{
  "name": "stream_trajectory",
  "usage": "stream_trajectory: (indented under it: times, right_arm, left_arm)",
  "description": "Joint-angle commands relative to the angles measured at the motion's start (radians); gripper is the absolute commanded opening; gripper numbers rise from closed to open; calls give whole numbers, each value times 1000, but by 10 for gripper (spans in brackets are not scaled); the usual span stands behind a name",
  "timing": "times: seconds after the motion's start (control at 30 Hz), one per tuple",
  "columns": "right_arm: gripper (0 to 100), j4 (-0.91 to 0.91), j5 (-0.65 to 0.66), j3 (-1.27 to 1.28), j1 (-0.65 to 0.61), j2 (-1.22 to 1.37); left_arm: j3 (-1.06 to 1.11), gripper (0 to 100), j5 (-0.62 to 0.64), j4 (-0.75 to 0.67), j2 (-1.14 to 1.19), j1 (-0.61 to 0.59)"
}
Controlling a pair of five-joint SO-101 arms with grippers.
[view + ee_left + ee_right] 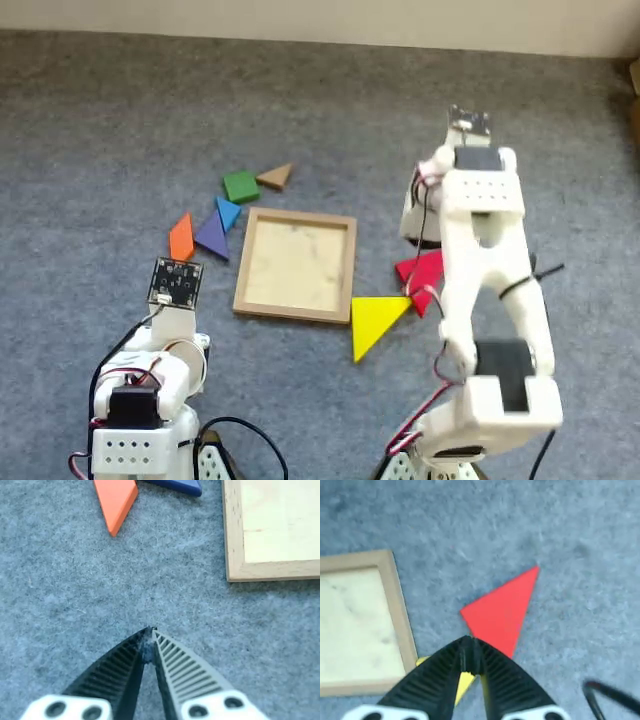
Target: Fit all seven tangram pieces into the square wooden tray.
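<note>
Now left hand [150,631], right hand [470,640] both pressed together; red triangle [502,612] points toward tray [400,610]

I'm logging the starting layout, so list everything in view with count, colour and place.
wooden tray: 1, pale wood, centre, empty
green square: 1, green, beyond tray's far-left corner
tan triangle: 1, tan, beside the square
blue triangle: 1, blue, left of tray
purple triangle: 1, purple, beside blue
orange parallelogram: 1, orange, leftmost
yellow triangle: 1, yellow, tray's near-right corner
red triangle: 1, red, right of tray
carpet: 1, grey, under everything
left pincer: 1, black and grey, shut, over carpet
right pincer: 1, black, shut, by red triangle
</note>
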Motion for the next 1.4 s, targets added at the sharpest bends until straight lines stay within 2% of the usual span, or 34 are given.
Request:
stream_trajectory:
  times: [0.0, 0.13, 0.3, 0.4, 0.77, 0.97, 1.37]
  right_arm:
    - [4, -174, -11, 151, 13, -124]
    - [33, -243, -11, 240, 15, -94]
    - [310, -157, -26, 163, 10, -21]
    - [391, -145, -114, 102, 10, 38]
    - [393, -136, -120, -87, -51, 263]
    - [393, -136, -186, -93, -87, 280]
    - [385, -137, -190, -85, -94, 297]
  left_arm:
    - [21, 7, 3, 3, 2, -10]
    - [21, 7, 3, 3, 2, -10]
    - [21, 7, 3, 3, 2, -10]
    - [21, 7, 3, 3, 2, -10]
    - [21, 7, 3, 3, 2, -10]
    - [21, 7, 3, 3, 2, -10]
    - [21, 7, 3, 3, 2, -10]
